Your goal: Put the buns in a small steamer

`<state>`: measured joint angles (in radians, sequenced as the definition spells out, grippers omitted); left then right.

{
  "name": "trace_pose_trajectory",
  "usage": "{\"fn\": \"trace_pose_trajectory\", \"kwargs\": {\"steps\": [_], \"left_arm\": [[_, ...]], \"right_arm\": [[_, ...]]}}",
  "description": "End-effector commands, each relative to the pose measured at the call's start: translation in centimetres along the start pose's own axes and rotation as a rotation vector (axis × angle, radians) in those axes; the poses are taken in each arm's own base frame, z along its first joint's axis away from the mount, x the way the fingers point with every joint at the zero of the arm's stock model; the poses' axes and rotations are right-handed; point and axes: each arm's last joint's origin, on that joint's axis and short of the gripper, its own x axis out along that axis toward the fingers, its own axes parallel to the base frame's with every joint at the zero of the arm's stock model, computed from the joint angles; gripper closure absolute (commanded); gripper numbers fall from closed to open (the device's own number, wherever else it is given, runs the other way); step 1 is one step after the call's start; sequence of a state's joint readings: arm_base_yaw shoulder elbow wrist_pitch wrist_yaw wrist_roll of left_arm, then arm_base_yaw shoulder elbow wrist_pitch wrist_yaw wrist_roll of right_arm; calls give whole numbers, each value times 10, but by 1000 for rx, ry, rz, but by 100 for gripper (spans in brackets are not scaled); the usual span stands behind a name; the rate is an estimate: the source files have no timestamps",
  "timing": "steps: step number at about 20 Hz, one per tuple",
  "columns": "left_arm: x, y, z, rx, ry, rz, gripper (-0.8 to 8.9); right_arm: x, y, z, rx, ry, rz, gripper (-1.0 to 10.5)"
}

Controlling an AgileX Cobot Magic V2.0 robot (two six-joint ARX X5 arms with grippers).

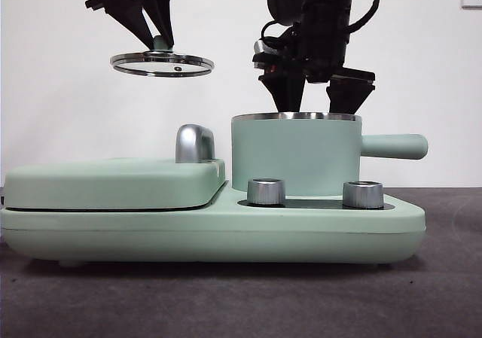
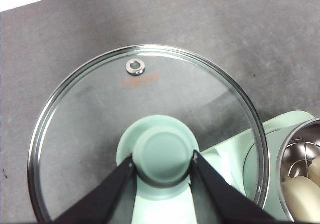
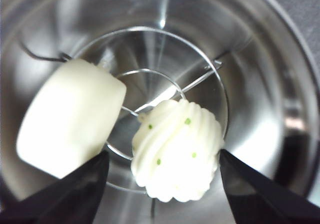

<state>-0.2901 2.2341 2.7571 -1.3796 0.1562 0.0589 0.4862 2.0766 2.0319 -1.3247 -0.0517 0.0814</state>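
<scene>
Left tool (image 2: pixel 162 166): clamped on the green knob (image 2: pixel 163 155) of the glass lid (image 2: pixel 90 119), holding the lid level in the air, up and off to the side of the steamer, above the flat grill cover (image 1: pixel 113 181).
Lid in the front view: a steel-rimmed disc (image 1: pixel 162 64) hanging from the left tool (image 1: pixel 160 41), well clear of everything below it.
Right tool (image 3: pixel 162 184): jaws spread wide and gripping nothing, one on each side of the ribbed bun; in the front view its fingertips reach down past the steamer's open rim.
Steamer (image 1: pixel 295 157): mint-green pot with a steel rim, uncovered, its straight handle (image 1: pixel 395 147) pointing sideways; it sits on the green cooker base (image 1: pixel 226 229) behind two steel dials (image 1: pixel 266 191).
Smooth bun (image 3: pixel 70 116): cream block lying inside the steamer on the wire rack (image 3: pixel 200 82), leaning against the steel wall (image 3: pixel 280 84).
Ribbed bun (image 3: pixel 177 149): shell-shaped with green specks, on the rack beside the smooth bun, a narrow gap between them.
Left wrist view of the pot: a slice of the steel inside (image 2: pixel 295 154) shows at the edge, with a pale bun (image 2: pixel 302 196) in it.
Tabletop (image 1: pixel 226 300): dark grey, carrying the cooker.
</scene>
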Motion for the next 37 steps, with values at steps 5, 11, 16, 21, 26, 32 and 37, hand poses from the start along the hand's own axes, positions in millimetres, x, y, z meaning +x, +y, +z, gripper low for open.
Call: {"fn": "trace_pose_trajectory", "kwargs": {"steps": [5,11,16,21,26,32,37], "left_arm": [[-3,-3,5,-7,-51,-6,755],[-2,-8,5,-5,-44,-16,755],[-1,-21,5,13,-36,-37,755],[2,-48,4,44,-20,-79,755],[4,-83,-1,98,7,-134,755],[3,-134,-9,187,28,-213,755],[0,-167,-17,243,52,-264,756]], "right_arm": [[-66,4,-3,-20,-136,10,593],[-128,3,-58,-26,-241,15,588],[-156,-1,-137,-35,-270,20,588],[-157,-6,-219,10,-425,56,539],[-143,-15,-301,47,-599,91,458],[-137,-23,-376,26,-869,132,458],[-138,-24,-402,6,-955,201,458]]}}
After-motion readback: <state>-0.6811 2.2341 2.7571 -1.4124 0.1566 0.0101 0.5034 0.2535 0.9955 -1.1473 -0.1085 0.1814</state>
